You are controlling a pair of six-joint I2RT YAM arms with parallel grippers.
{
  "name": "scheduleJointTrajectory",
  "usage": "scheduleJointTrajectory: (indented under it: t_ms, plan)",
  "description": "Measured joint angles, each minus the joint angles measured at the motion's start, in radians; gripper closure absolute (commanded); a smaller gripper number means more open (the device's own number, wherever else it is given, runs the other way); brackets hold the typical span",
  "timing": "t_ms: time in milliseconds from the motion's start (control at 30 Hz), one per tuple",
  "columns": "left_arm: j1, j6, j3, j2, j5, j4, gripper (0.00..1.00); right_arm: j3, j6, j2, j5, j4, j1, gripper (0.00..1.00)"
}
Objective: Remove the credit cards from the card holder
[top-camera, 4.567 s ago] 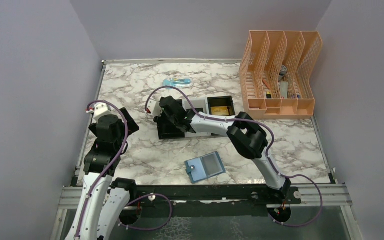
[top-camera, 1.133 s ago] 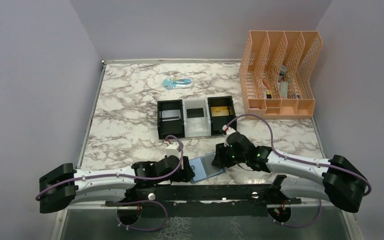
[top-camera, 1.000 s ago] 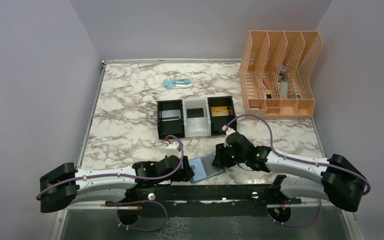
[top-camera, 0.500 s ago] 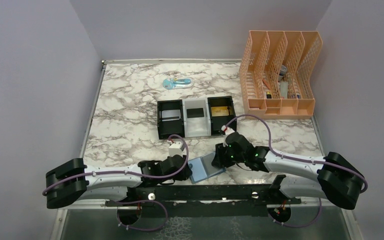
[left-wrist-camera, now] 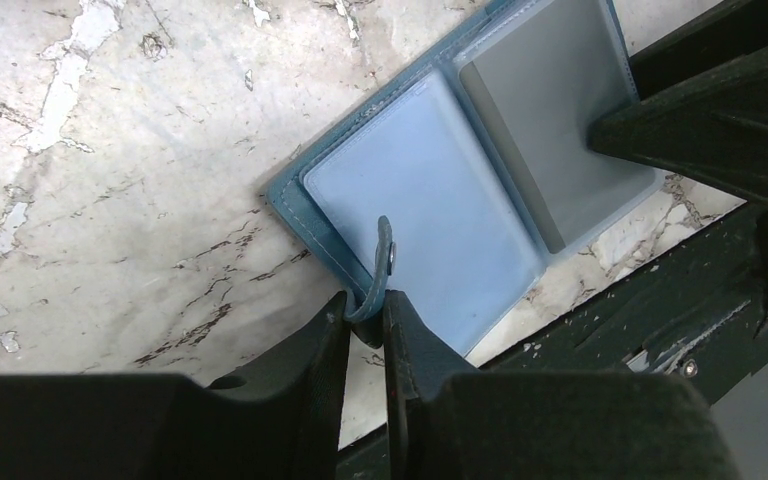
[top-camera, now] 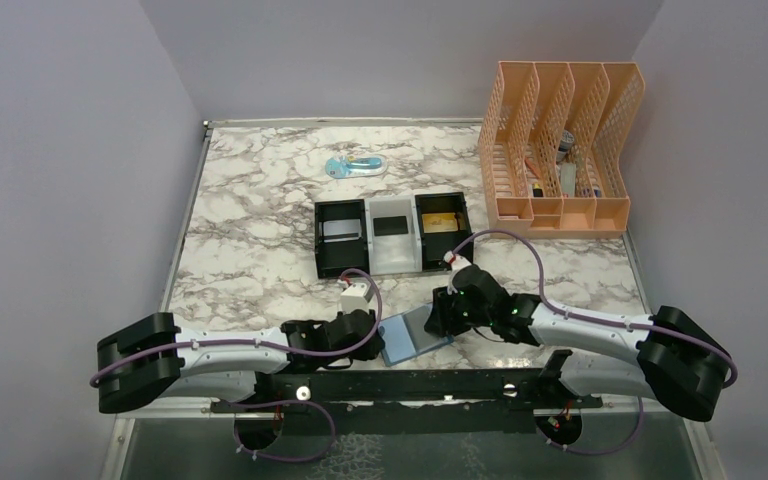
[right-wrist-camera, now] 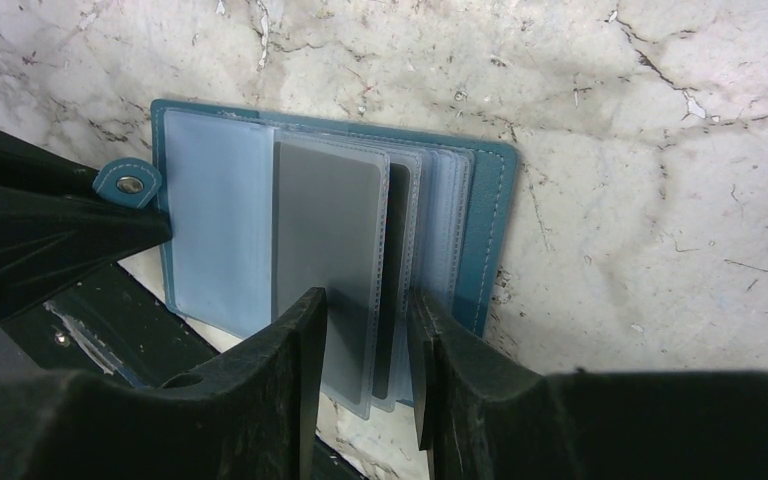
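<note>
No text, label, brand, number or sign can be read in any view. The card holder (right-wrist-camera: 495, 230), at the centre of the right wrist view, shows only plain pale blue and grey sleeve faces. In the top view, the yellow card (top-camera: 441, 224) in the black-and-white tray (top-camera: 393, 262) near the middle of the frame is too small for any print to be made out. So are the items in the orange file rack (top-camera: 560, 212) at upper right.
</note>
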Motion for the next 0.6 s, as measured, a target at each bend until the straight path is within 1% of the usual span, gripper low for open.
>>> scheduleJointTrajectory:
  t_ms: [333,533,600]
  plan:
    - [-0.002,0.000,-0.013,-0.020,-0.003,0.000,0.88,0.000,0.012,-0.022,-0.040,0.008,0.000,0.66]
    - [-0.004,-0.002,-0.036,-0.059,-0.003,-0.002,0.89,-0.006,0.025,-0.039,-0.063,0.021,0.001,0.66]
    - [-0.005,-0.003,-0.040,-0.069,-0.003,-0.002,0.89,-0.006,0.026,-0.039,-0.068,0.021,0.001,0.65]
